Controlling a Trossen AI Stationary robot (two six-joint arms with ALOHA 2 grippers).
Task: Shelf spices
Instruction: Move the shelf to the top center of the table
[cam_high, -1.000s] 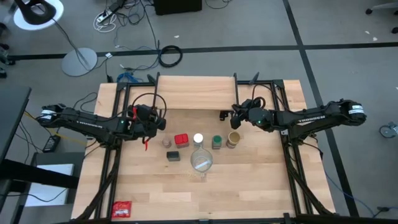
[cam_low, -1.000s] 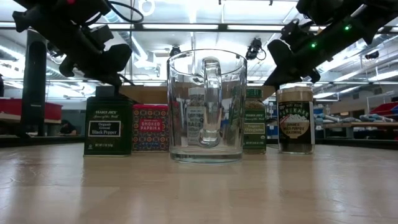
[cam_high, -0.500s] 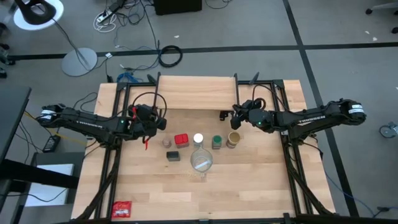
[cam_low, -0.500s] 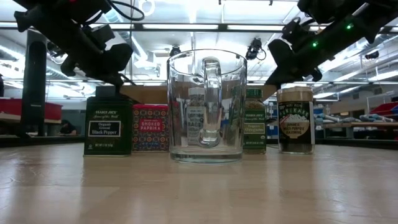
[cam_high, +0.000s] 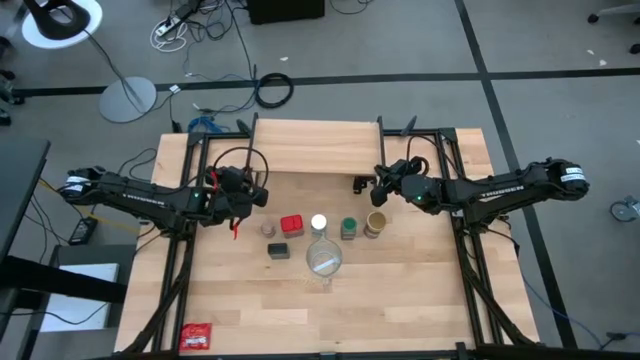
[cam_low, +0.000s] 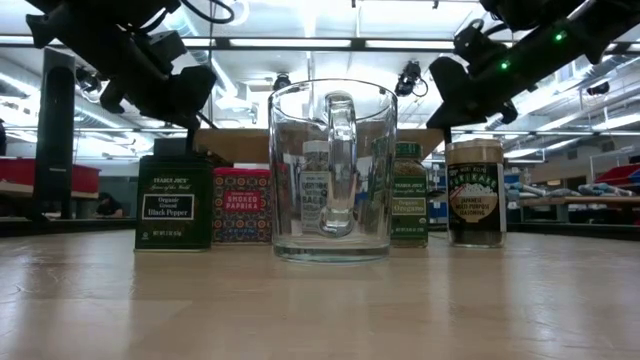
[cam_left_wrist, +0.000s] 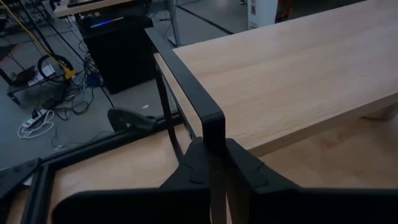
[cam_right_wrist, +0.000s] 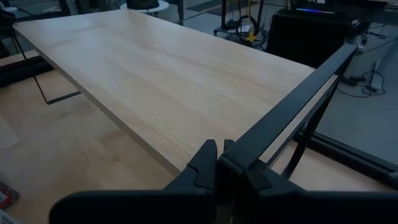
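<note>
Left jaws (cam_left_wrist: 214, 165): closed on the black metal frame at the left end of the shelf (cam_high: 316, 148), which is held just above the far middle of the surface (cam_high: 400, 300).
Right jaws (cam_right_wrist: 225, 163): closed on the black frame at the right end of the same shelf.
Spices: they stand in a row in the middle of the surface, nearer than the shelf: tiny brownish jar, red tin (cam_high: 292, 224), dark green tin (cam_high: 279, 250) a little in front of it, white-lidded jar (cam_high: 319, 223), green-lidded jar (cam_high: 349, 229), tan-lidded jar (cam_high: 377, 222).
Step in hand, I judge: positioning the shelf with both arms.
To do it well: I should move both ends together, at the same height, so the plank stays level and does not twist.
Wrist views: they best show my grip on the frame.
Low view: it shows labels and a glass vessel (cam_low: 331, 170).
</note>
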